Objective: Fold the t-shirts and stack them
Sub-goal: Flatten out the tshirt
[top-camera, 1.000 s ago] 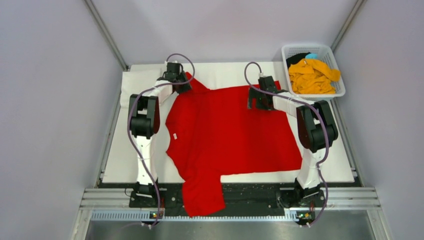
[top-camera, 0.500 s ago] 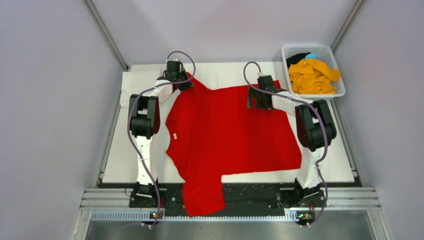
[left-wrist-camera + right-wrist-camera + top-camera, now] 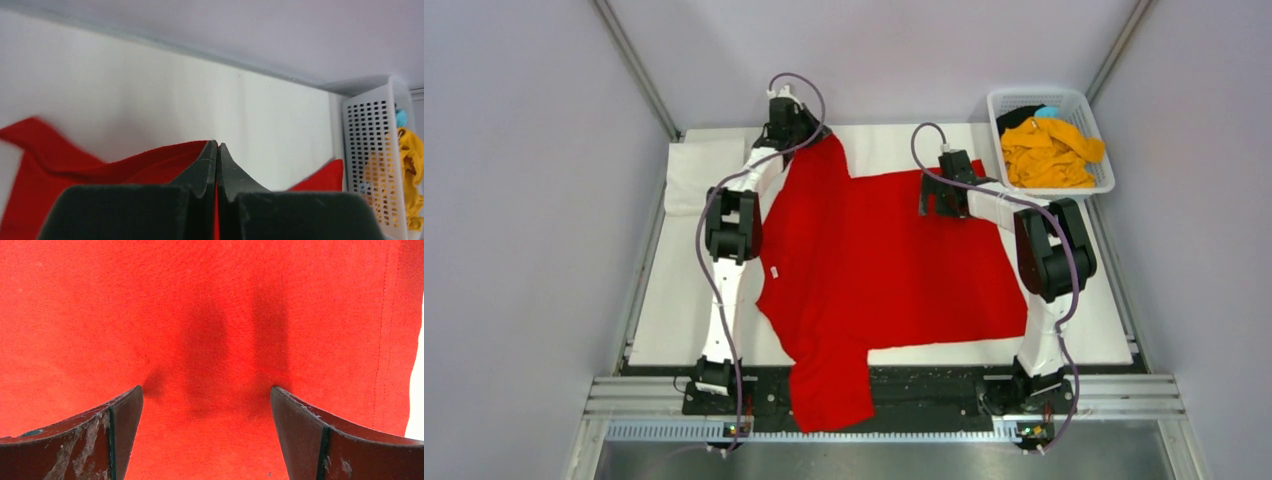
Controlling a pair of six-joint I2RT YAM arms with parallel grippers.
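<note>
Near edge: one sleeve [image 3: 829, 390] of the red t-shirt [image 3: 894, 260] hangs off the front of the table [image 3: 674, 310], between the two arm bases. The rest of the shirt lies flat and face-open on the white top.

Long axis runs left to right: collar end on the left arm's side, hem end on the right arm's side. The sleeves point near and far.

Mid-table, far half: right gripper [image 3: 206, 389] points down over the body cloth, jaws spread wide with nothing between them. Only red weave shows between the pads. Shadows sit close under the tips, but from the wrist view I cannot tell whether they touch the cloth. A stitched edge runs just past one finger, with bare table beyond it. So the right arm is the nearer one to the far hem corner.

Far left: left gripper [image 3: 217, 150] is pinched fully closed on red cloth at the far sleeve and shoulder. That part stands lifted off the table in a peak, the rest trailing down to the flat body.

Judgement: the coming fold turns on the far edge. The left end is already in hand. The right end lies directly under and just beside the open fingers, so it needs a short drop and pinch.

Far right corner: white lattice basket [image 3: 999, 110] holds the orange-yellow t-shirt [image 3: 1049, 155] heaped over a black t-shirt [image 3: 1022, 115]. Both are well apart from either gripper.
</note>
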